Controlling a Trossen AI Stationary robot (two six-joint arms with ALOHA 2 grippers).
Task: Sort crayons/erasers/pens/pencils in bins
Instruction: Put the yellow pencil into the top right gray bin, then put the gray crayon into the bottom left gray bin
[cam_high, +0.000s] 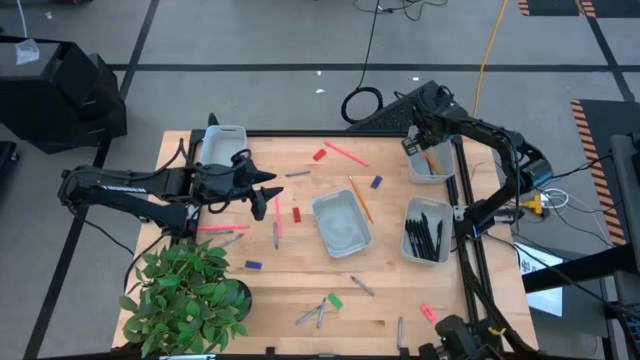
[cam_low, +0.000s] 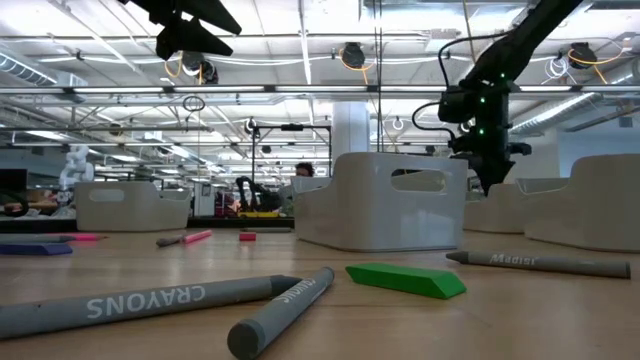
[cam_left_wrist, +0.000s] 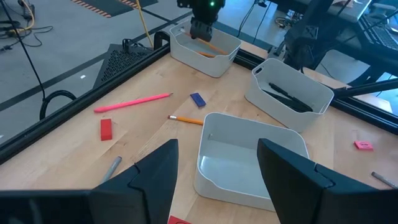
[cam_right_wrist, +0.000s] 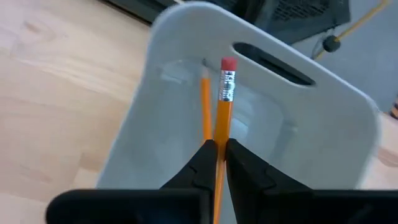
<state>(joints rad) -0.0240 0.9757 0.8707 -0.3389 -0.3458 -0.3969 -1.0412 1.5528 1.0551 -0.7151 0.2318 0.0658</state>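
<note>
My right gripper (cam_high: 422, 148) hovers over the far-right bin (cam_high: 432, 165), shut on an orange pencil (cam_right_wrist: 225, 93). A second orange pencil (cam_right_wrist: 205, 106) lies in that bin. Black pens (cam_high: 425, 235) fill the bin (cam_high: 412, 215) nearer the front. The centre bin (cam_high: 342, 222) and the far-left bin (cam_high: 222, 145) show nothing inside. My left gripper (cam_high: 265, 190) hangs open above the table, left of the centre bin, holding nothing. Pink pencils (cam_high: 345, 152) (cam_high: 277, 222), an orange pencil (cam_high: 360, 198), grey crayons (cam_high: 315, 312) and erasers (cam_high: 297, 213) (cam_high: 335, 300) lie loose on the wood. My right gripper pinches the orange pencil's shaft (cam_right_wrist: 222, 127) between its two fingers, some way below the eraser end (cam_right_wrist: 228, 63). The pencil runs along the fingers, and its eraser end sticks out past the fingertips into the bin. Whether that end touches the bin, I cannot tell.
A potted plant (cam_high: 185, 295) fills the front-left corner. Blue erasers (cam_high: 253, 265) (cam_high: 376, 182), two red ones (cam_high: 319, 155) and a pink one (cam_high: 428, 312) are scattered about. A black frame rail (cam_high: 465, 230) runs along the right edge, beside the bins.
</note>
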